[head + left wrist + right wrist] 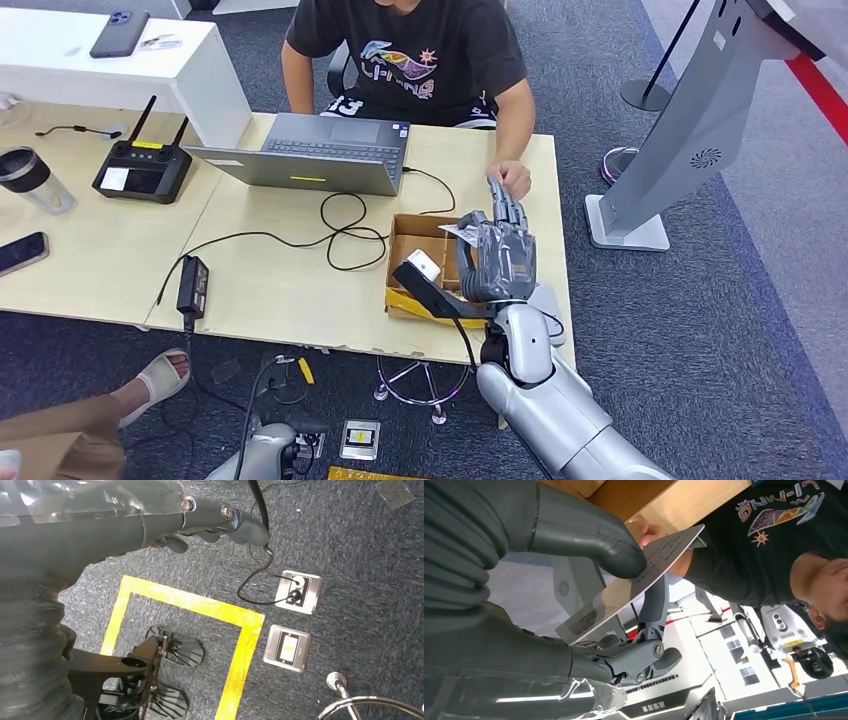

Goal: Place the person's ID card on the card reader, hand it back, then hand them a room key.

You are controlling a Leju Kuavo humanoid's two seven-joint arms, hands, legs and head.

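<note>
- The robot's right hand (589,580) pinches the ID card (634,582) between its thick grey thumb and a darker finger beneath; the other fingers are extended toward the person.
- The card is a thin, flat, rigid rectangle, held by one end, raised above the desk (290,290) and sticking out to the left of the hand.
- The person's hand (515,178) is at the robot's fingertips; whether it is touching is hard to tell.
- Judged from its look, the card is light, stiff and smooth, so likely slippery; a pinch across the flat faces near one short end suits it, leaving the other end free to take.
- Small printed lines on the card are too fine to read.
- The left hand (220,525) hangs over the carpet, fingers extended, holding nothing.
- A cardboard box (420,240) lies beneath the right hand.
- The person's black shirt bears a colourful graphic with lettering that is not clearly legible.
</note>
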